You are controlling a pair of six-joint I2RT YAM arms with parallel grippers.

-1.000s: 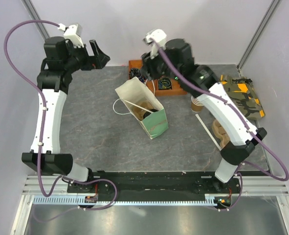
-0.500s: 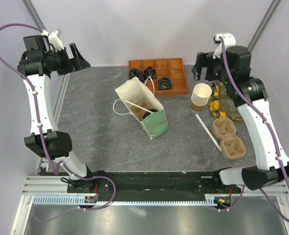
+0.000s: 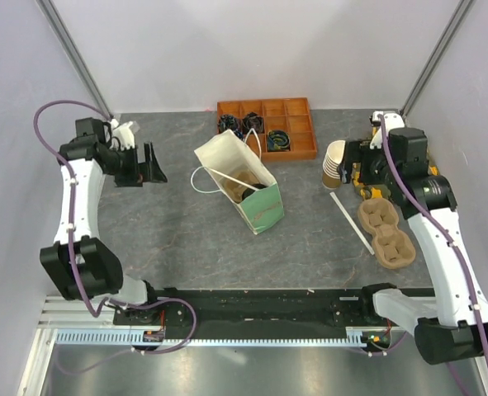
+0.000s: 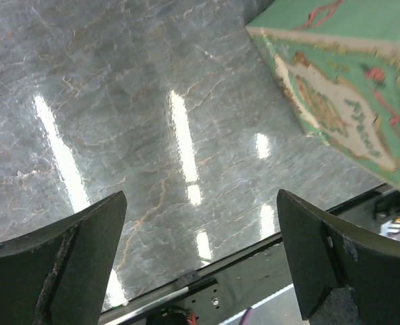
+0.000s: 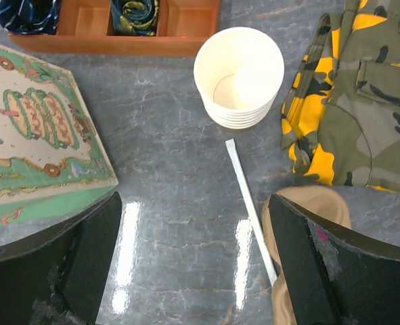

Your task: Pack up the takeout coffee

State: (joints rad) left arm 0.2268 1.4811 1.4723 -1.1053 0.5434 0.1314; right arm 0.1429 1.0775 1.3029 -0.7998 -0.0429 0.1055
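Observation:
The green paper bag stands open at mid-table, its handles to the left. A brown shape and a dark patch show in its mouth; I cannot tell if that is the takeout coffee. No lidded cup shows on the table. My left gripper is open and empty, left of the bag, whose printed side shows in the left wrist view. My right gripper is open and empty, above the table beside the stack of lidless cups. Both wrist views show wide-open jaws.
An orange compartment tray sits at the back. A wrapped white straw lies below the cup stack. A brown pulp cup tray and a camouflage cloth lie at the right. The bag's side shows at the left.
The right arm swung from above the orange tray out to the right and came down by the cup stack. The left arm swung out to the back left, then in toward the bag. The bag has not moved.

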